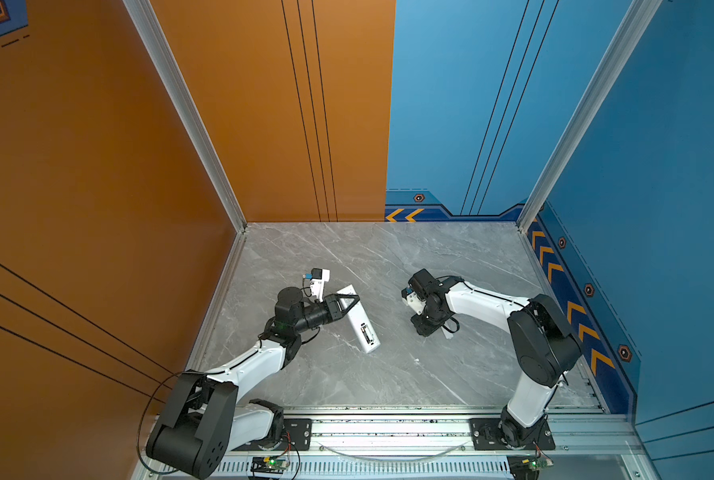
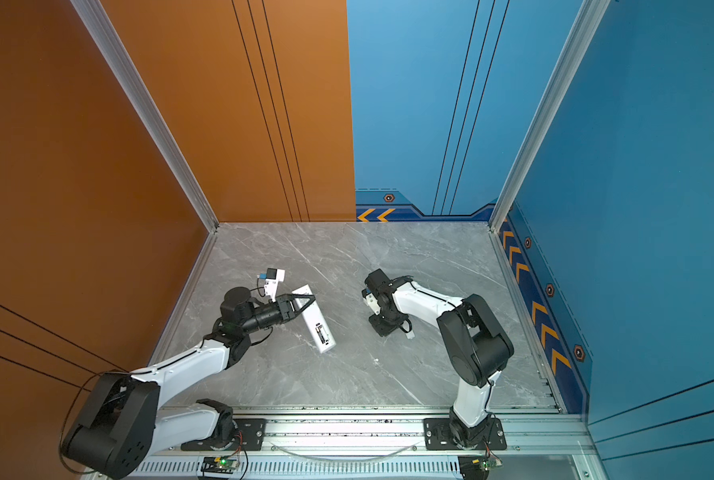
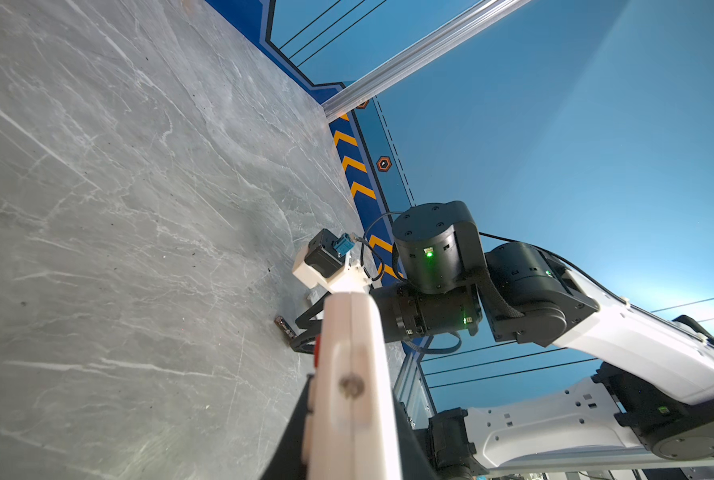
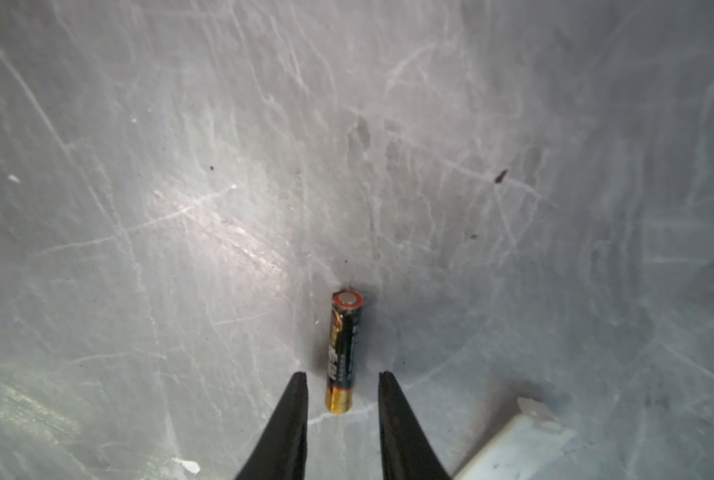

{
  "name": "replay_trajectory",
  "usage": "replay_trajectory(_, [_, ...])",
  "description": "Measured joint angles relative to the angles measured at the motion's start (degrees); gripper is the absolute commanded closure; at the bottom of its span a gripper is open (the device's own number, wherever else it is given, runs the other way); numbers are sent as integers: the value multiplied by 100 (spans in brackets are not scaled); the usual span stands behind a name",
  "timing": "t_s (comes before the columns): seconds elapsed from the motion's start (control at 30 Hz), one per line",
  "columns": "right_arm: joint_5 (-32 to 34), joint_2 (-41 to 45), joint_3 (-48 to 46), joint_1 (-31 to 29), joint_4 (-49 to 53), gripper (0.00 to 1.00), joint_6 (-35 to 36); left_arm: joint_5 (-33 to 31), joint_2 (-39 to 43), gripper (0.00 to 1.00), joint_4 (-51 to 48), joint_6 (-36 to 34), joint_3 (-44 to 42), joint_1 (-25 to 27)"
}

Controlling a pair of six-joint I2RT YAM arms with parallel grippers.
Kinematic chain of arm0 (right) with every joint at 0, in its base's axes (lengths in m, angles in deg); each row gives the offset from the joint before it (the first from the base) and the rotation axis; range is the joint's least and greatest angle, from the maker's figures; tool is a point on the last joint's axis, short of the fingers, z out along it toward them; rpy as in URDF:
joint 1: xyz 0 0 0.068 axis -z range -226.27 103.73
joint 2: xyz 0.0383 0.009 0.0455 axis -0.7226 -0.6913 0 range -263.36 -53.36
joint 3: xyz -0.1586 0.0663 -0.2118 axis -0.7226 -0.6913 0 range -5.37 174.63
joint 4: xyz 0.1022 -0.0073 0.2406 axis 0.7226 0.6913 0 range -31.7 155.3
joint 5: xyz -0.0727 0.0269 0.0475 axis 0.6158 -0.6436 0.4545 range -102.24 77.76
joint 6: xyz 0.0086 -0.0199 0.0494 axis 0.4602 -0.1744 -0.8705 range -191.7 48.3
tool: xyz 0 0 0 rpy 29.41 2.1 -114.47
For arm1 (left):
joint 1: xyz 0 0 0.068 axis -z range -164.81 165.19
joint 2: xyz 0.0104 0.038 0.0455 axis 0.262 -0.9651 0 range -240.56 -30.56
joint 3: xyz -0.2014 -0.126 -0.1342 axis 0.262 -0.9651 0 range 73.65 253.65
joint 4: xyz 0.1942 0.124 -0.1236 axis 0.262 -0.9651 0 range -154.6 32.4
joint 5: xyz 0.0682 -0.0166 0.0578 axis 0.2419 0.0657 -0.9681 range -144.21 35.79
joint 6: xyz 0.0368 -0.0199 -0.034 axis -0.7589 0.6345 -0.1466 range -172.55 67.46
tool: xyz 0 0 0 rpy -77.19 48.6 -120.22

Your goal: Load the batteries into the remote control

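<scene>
Right up close to the left wrist camera is the remote control (image 3: pixel 349 374), white and blurry; the left gripper (image 1: pixel 353 300) is pinching it near one end. In both top views the remote sits slanted over the grey table (image 1: pixel 388 374), back side up; I cannot tell if it touches the table. Its open battery slot (image 1: pixel 364 332) is near the free end; what is inside the slot is too small to see.

One battery (image 4: pixel 344 353) lies flat on the table under the right gripper (image 4: pixel 342 376); its gold end sits in the gap between the two black fingertips (image 4: pixel 301 386). There is a little space on each side, so the jaws are spread and not touching it; its other end has a red ring and points away from them. White writing runs along its black side, but it is too blurry to read. One small white cover (image 4: pixel 517 444) lies on the table just beside one fingertip.
</scene>
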State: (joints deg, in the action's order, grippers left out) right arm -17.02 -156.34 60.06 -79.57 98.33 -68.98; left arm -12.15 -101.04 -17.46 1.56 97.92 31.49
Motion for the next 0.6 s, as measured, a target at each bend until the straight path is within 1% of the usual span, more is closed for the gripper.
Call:
replay_trajectory(0.2, [-7, -118, 22, 0, 7, 74, 2, -7, -17, 100, 46, 0, -66, -59])
replay_trajectory(0.6, [-85, -173, 85, 44, 9, 83, 20, -7, -103, 100, 83, -4, -70, -81])
